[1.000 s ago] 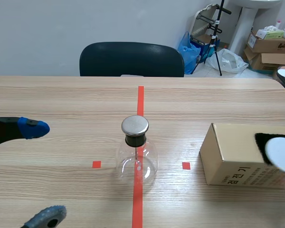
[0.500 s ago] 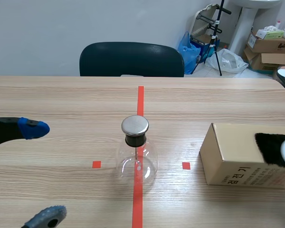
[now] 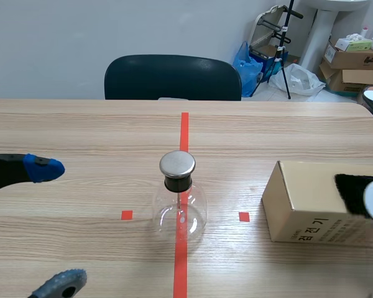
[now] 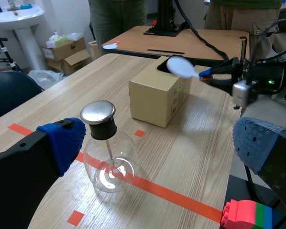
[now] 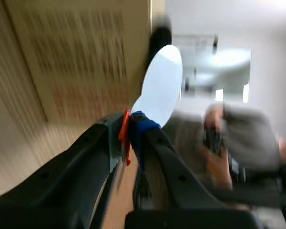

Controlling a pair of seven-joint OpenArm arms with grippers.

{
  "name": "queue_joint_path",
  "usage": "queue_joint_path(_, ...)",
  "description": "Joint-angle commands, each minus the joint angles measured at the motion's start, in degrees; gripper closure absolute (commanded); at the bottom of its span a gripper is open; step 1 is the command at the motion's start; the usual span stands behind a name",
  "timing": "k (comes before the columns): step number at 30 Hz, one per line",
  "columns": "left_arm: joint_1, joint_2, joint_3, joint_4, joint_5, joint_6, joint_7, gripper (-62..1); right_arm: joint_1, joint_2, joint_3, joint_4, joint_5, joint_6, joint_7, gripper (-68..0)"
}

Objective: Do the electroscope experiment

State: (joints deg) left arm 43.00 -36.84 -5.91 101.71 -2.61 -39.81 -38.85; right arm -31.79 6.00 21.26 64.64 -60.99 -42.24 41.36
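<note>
My right gripper is clamped shut on the stem of a white paddle. My left gripper stands spread wide with nothing in it. On the wooden table, the cardboard box sits right of the centre tape line. The glass electroscope flask stands upright on that line, ahead of the left gripper and near the box without touching it. The paddle hangs over the box's side away from the flask, well apart from the flask's metal cap.
</note>
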Motion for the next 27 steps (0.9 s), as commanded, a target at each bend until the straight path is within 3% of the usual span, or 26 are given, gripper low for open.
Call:
queue_joint_path(1,0.0,0.0,0.4,0.4,-0.9,-0.1,-0.7,-62.3,-0.4,1.3,0.9,0.5,-1.5,-2.6,8.6,-0.9)
queue_joint_path(3,0.0,0.0,0.4,0.4,-1.0,-0.1,-0.8,-62.3,0.1,1.4,0.9,0.5,-0.8,-2.6,16.4,-0.9)
queue_joint_path(4,0.0,0.0,0.4,0.4,-1.0,-0.1,-0.8,-62.3,0.1,1.1,0.9,0.5,0.0,-2.6,15.3,-0.9)
queue_joint_path(7,0.0,0.0,0.4,0.4,-1.0,-0.1,-0.8,-62.3,-0.3,0.8,0.9,0.5,0.5,-2.6,2.7,-0.9)
queue_joint_path(8,0.0,0.0,0.4,0.4,-1.0,-0.1,-0.8,-62.3,-0.3,0.9,1.0,0.5,-0.3,-2.6,3.0,-0.9)
queue_joint_path(11,0.0,0.0,0.4,0.4,-1.0,-0.1,-0.8,-62.3,0.1,1.1,1.0,0.5,-0.9,-2.6,15.8,-0.9)
queue_joint_path(12,0.0,0.0,0.4,0.4,-1.0,-0.1,-0.8,-62.3,0.2,1.0,0.9,0.5,-0.3,-2.6,16.9,-0.9)
queue_joint_path(13,0.0,0.0,0.4,0.4,-1.0,-0.1,-0.8,-62.3,0.2,0.8,0.9,0.5,0.8,-2.6,14.5,-0.9)
queue_joint_path(16,0.0,0.0,0.4,0.4,-1.0,-0.1,-0.8,-62.3,0.0,0.3,0.9,0.5,0.6,-2.6,-0.5,-0.9)
queue_joint_path(17,0.0,0.0,0.4,0.4,-1.0,-0.1,-0.8,-62.3,0.0,0.3,0.9,0.5,-0.3,-2.6,-0.4,-0.9)
queue_joint_path(20,0.0,0.0,0.4,0.4,-1.0,-0.1,-0.8,-62.3,0.5,0.3,0.9,0.5,-1.2,-2.6,11.5,-0.9)
queue_joint_path(21,0.0,0.0,0.4,0.4,-1.0,-0.1,-0.8,-62.3,0.6,0.1,0.9,0.5,-0.8,-2.6,11.7,-0.9)
queue_joint_path(24,0.0,0.0,0.4,0.4,-1.0,-0.1,-0.7,-62.3,0.2,-0.3,0.9,0.5,0.9,-2.6,-2.1,-0.9)
queue_joint_path(25,0.0,0.0,0.4,0.4,-1.0,-0.1,-0.7,-62.3,0.2,-0.3,0.9,0.5,-0.2,-2.6,-3.5,-0.9)
queue_joint_path(27,0.0,0.0,0.4,0.4,-1.0,-0.1,-0.7,-62.3,0.3,-0.1,0.9,0.5,-2.1,-2.6,3.7,-0.9)
